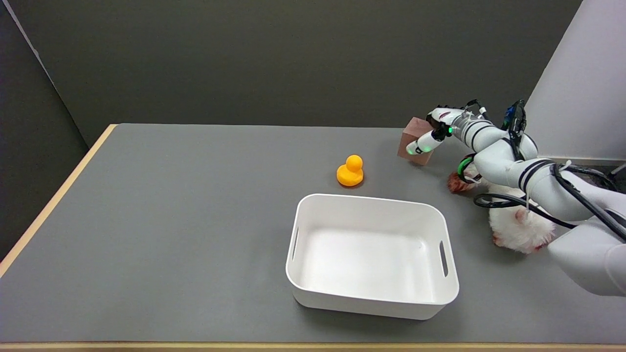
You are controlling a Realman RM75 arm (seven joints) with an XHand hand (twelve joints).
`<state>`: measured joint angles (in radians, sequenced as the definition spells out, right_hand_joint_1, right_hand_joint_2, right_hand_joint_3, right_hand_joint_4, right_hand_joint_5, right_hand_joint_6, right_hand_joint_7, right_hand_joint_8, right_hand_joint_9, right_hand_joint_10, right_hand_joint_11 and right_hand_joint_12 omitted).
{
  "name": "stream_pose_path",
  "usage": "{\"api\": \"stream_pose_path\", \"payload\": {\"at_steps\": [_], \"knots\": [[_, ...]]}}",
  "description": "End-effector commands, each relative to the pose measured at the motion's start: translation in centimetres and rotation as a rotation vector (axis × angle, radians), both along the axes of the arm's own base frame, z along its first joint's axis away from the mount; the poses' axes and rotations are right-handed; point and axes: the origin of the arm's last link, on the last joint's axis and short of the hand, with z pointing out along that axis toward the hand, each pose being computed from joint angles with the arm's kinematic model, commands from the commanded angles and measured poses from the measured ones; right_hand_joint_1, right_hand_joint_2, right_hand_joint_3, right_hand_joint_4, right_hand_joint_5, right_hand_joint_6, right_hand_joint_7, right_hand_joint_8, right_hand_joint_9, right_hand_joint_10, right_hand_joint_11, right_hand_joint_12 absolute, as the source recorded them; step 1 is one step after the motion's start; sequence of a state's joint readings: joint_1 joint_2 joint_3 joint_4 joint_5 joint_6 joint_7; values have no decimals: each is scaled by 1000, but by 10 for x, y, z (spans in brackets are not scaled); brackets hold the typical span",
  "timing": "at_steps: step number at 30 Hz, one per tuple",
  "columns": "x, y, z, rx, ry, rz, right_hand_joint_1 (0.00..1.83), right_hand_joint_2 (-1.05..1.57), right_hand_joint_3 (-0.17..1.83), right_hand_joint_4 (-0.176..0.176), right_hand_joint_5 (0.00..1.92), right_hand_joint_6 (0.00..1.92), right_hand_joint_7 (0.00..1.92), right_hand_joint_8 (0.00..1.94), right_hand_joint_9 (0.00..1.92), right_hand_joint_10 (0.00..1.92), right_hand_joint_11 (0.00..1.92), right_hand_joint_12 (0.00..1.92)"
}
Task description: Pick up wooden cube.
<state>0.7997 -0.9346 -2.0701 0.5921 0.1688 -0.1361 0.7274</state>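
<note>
**Right hand on the wooden cube at the far right of the worktop**

Biggest thing first: the grey worktop (171,234) fills most of the head view, with a pale wood edge down the left side and along the near side. Behind it there's a dark wall, plus a lighter panel in the upper right corner.

Next up is the white right arm (538,183), coming in from the lower right with black cables looped around it and a green-lit ring near the wrist end. It stretches across toward the far right of the worktop.

Then the white bin (303,288) – a rounded rectangular tub with a slot handle on each short side, sitting near the middle, closer to the near edge.

Under the arm lies a fluffy white plush toy (518,230) with a reddish-brown bit sticking out toward the left. The arm covers a good part of it, so I can't say what animal it is.

The right hand (440,128) is at the wooden cube (412,142), which is at the far right of the worktop, close to the back edge. The cube looks tipped, with one lower corner down by the surface – can't tell if it's fully off the worktop. One finger lies across the cube's front face and the others wrap over its top from behind, so the hand is pinching the cube.

Smallest: a yellow rubber duck (350,171), standing just beyond the bin's far rim, left of the cube and well apart from it.
</note>
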Motion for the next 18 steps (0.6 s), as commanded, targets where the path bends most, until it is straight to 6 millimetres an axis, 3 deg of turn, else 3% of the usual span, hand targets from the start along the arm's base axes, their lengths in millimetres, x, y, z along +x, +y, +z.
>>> {"api": "stream_pose_path", "payload": {"at_steps": [1, 4, 7, 12, 18], "knots": [[-3, 1, -1, 16, 5, 9, 946, 1140, 353, -25, 651, 1544, 779, 1164, 647, 1218, 406, 1590], [3, -1, -3, 24, -6, 43, 952, 1124, 378, -28, 660, 1539, 790, 1229, 670, 1240, 412, 1611], [17, -4, -5, 36, -23, 103, 973, 1109, 401, -59, 668, 1537, 800, 1359, 710, 1276, 402, 1688], [55, 0, -8, 62, -71, 280, 1014, 1088, 440, -126, 671, 1539, 796, 1505, 751, 1342, 348, 1824], [112, 28, -17, 135, -274, 594, 1024, 1082, 448, -141, 675, 1536, 790, 1550, 774, 1357, 329, 1881]]}}
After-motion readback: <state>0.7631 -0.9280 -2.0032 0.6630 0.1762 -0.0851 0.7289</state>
